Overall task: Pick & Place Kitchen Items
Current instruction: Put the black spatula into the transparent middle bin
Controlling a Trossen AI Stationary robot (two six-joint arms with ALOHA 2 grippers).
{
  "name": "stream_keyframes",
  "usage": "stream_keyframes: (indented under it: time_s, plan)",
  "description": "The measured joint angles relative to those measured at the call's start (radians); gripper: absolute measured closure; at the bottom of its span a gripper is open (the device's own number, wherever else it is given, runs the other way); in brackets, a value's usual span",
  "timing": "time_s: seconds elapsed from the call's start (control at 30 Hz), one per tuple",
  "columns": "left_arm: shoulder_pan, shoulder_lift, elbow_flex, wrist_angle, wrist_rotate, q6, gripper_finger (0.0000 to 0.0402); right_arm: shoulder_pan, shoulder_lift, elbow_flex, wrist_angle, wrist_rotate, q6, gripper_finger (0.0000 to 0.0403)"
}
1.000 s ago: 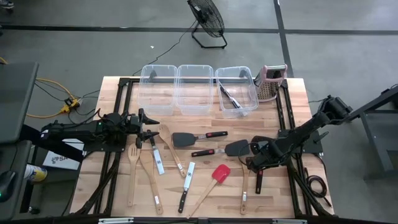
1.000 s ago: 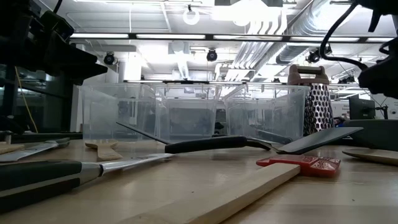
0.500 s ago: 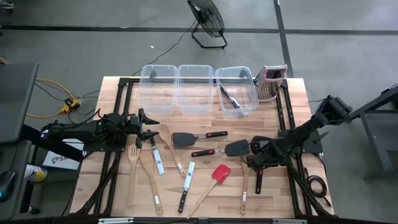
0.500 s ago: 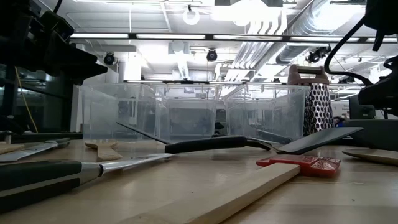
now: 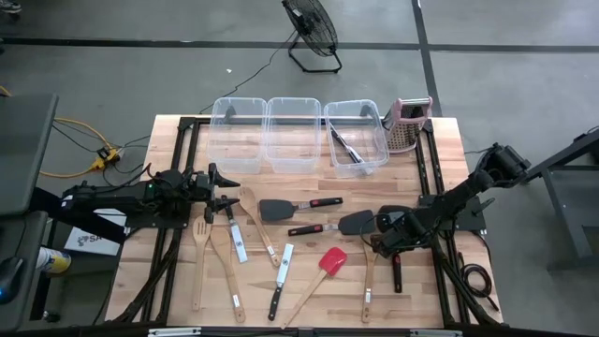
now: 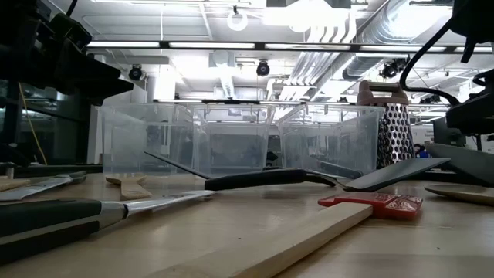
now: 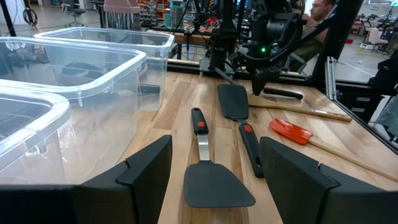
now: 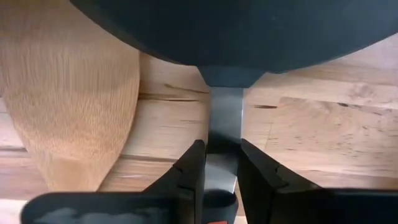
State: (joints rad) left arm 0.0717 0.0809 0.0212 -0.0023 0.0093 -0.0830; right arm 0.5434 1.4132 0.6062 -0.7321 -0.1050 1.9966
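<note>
Since 1 s ago, the black turner [image 5: 358, 223] at lower right of the high view has shifted: its handle [image 5: 397, 278] now shows further toward the frame's right edge, and in the low view the blade at far right sits tilted off the table [image 5: 440, 140]. Right gripper [image 5: 382, 245] has barely moved otherwise.

Right gripper: fingers [image 8: 189, 167] clamped on the turner's metal neck [image 8: 224, 124], just below the blade; wooden spoon [image 8: 74, 93] lies right beside it. So the item is in the pincer, blade pointing toward frame centre, long axis running roughly up-down w/ handle toward the bottom edge.

Drop target judged to be the clear bins [image 5: 292, 136] at upper centre, i.e. up and left of the right gripper; right arm is nearer the rightmost bin, which already holds utensils.

Left gripper [image 5: 223, 190] waits at mid-left, fingers [image 7: 146, 163] spread apart, nothing between; a second black turner [image 7: 214, 180] lies ahead of it. Remaining spoons, knives, red spatula [image 5: 330, 260] scattered lower centre.
</note>
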Motion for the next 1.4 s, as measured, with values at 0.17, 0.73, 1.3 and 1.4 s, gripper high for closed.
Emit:
stream_keyframes:
  time_s: [0.17, 0.73, 1.3, 1.4]
  plan:
    - [0.000, 0.000, 0.000, 0.000, 0.000, 0.000, 0.0162, 0.001, -0.033, -0.001, -0.007, -0.023, -0.045, 0.0341]
    - [0.000, 0.000, 0.000, 0.002, -0.020, 0.115, 0.0162, 0.053, -0.321, 0.108, -0.021, 0.227, -0.152, 0.0342]
    - [0.000, 0.000, 0.000, 0.008, -0.021, 0.131, 0.0162, -0.099, -0.430, 0.205, 0.447, 0.623, -0.911, 0.0342]
    - [0.000, 0.000, 0.000, 0.049, -0.021, 0.129, 0.0162, -0.177, -0.436, 0.218, 0.549, 0.587, -1.083, 0.0342]
